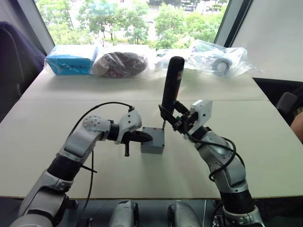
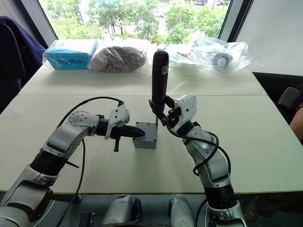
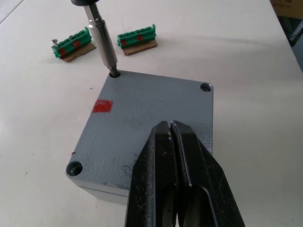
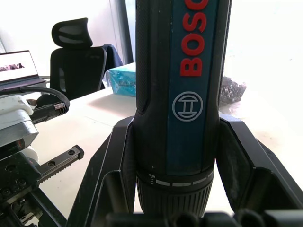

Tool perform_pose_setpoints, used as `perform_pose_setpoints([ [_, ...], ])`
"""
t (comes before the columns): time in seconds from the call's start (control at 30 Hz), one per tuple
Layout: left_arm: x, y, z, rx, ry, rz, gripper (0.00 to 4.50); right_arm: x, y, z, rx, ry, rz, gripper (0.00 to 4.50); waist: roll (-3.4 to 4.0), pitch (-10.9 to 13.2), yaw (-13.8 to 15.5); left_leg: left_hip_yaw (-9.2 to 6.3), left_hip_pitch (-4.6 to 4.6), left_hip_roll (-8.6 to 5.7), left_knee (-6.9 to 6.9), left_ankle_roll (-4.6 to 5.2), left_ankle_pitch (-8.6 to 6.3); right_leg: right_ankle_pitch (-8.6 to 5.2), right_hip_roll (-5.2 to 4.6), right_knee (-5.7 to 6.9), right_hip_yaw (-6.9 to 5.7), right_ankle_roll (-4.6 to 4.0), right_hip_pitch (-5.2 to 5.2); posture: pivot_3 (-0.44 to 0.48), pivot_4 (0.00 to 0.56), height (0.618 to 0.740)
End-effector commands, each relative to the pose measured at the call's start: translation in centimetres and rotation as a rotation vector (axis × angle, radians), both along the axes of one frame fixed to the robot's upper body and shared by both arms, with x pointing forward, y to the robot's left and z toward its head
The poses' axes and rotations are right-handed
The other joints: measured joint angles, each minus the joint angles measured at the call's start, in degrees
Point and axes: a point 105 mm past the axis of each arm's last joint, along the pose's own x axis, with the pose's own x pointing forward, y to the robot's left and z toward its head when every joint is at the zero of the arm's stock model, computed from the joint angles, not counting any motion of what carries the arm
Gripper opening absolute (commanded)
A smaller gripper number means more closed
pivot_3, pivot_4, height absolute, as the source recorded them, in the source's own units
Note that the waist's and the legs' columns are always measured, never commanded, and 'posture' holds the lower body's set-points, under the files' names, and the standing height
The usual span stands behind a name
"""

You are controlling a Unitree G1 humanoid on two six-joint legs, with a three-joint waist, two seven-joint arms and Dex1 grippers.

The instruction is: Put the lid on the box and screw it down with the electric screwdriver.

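The grey lid (image 3: 142,113), which has a red mark, lies on the grey box (image 1: 154,146) at the middle of the table. My left gripper (image 1: 147,138) is shut and empty, its tips resting on the lid's top from the left side. My right gripper (image 1: 173,117) is shut on the electric screwdriver (image 1: 171,85) and holds it upright over the box's far edge. The metal bit (image 3: 105,45) stands in the lid's far corner screw hole. Two other corner holes (image 3: 205,87) show on the lid.
Two green connector blocks (image 3: 71,42) lie on the table just to the right of the box. Along the far edge by the window sit a blue carton (image 1: 71,59), a bag of dark material (image 1: 120,64) and clear plastic bags (image 1: 215,59). A black office chair (image 4: 78,56) stands off the table.
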Motion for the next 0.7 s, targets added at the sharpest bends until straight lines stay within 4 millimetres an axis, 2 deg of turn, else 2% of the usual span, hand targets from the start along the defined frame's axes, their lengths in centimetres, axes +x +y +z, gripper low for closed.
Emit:
perform_pose_setpoints([
  [0.03,0.0,0.3,-0.8,0.018,0.027,0.018,0.0,0.2,-0.2,-5.0,-0.078,0.176,-0.03,1.79,0.0,-0.18,-0.03,0.0,0.0,0.0,-0.01,0.01,-0.01,0.0,0.0,-0.01,0.0,0.0,0.0,0.0,0.15,0.74],
  [0.33,0.0,0.6,-1.7,0.027,0.045,0.033,0.0,-0.3,0.1,-6.3,-0.12,0.198,-0.016,1.79,-0.22,-0.92,-0.19,-0.01,0.09,0.03,-0.14,0.03,-0.03,-0.12,-0.04,-0.04,-0.01,-0.21,0.03,0.0,0.15,0.74],
  [0.7,0.0,0.3,-1.8,0.022,0.043,0.028,0.0,-0.4,0.2,-6.4,-0.119,0.199,-0.014,1.79,-0.2,-1.04,-0.2,-0.01,0.11,0.0,-0.24,0.03,-0.05,-0.17,-0.21,-0.07,-0.04,-0.29,-0.03,0.0,0.15,0.74],
])
